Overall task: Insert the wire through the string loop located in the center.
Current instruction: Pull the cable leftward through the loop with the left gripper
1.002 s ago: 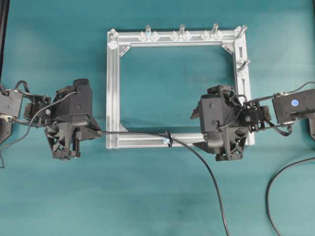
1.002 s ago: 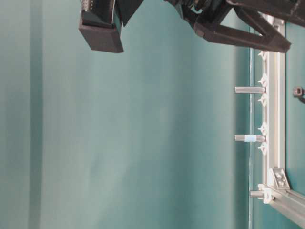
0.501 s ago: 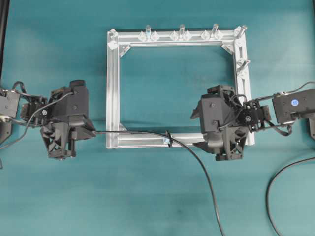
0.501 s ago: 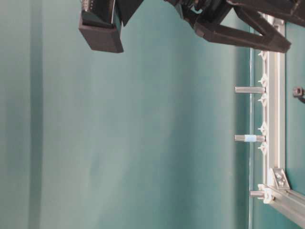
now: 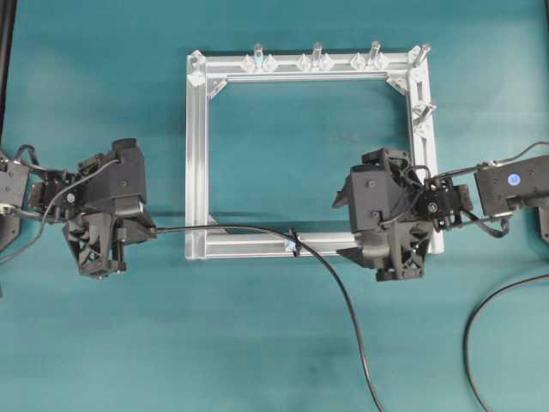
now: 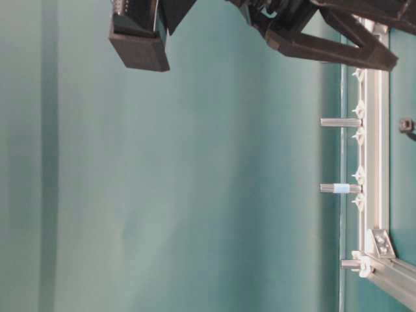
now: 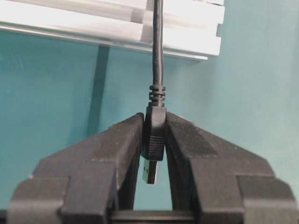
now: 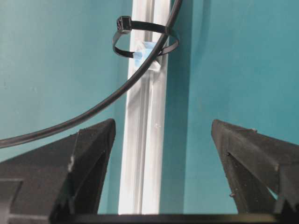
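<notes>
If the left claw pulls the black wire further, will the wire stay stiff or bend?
Probably floppy: the wire already curves loosely past the string loop. Near its plug in the left claw it looks straighter, likely stiffer there.

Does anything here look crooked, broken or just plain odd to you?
Nothing looks damaged or spilled. The wire runs through the string loop on the aluminium frame, its plug pinched in the left gripper. The right gripper hangs wide open, holding nothing.
</notes>
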